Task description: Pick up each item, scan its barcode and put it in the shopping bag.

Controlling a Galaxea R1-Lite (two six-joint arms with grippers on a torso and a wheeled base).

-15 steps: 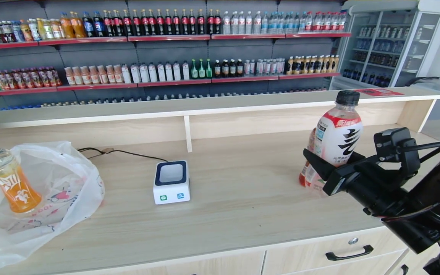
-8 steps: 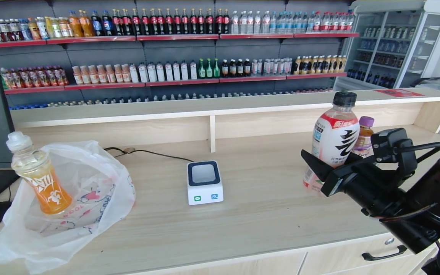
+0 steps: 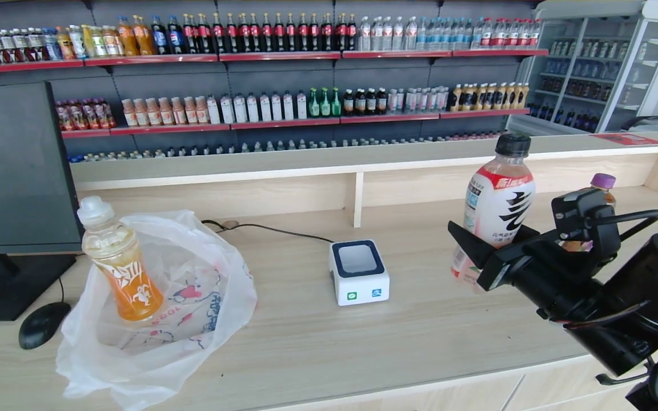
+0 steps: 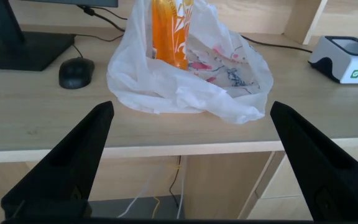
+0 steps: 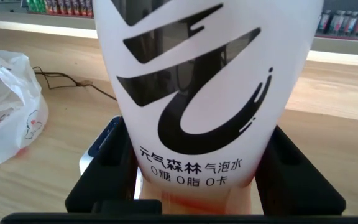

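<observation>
At the right of the counter (image 3: 420,337), the right gripper (image 3: 489,248) pinches a white-labelled bottle (image 3: 497,200) low on its body, upright, probably ready to show its barcode to the scanner (image 3: 358,271) at centre. Near the left edge, the left gripper (image 4: 191,115) hangs spread wide and empty before the shopping bag (image 3: 215,297), where an orange bottle (image 3: 123,268) stands.

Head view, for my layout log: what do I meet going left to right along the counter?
mouse → shopping bag → scanner → white bottle → purple-capped bottle
</observation>
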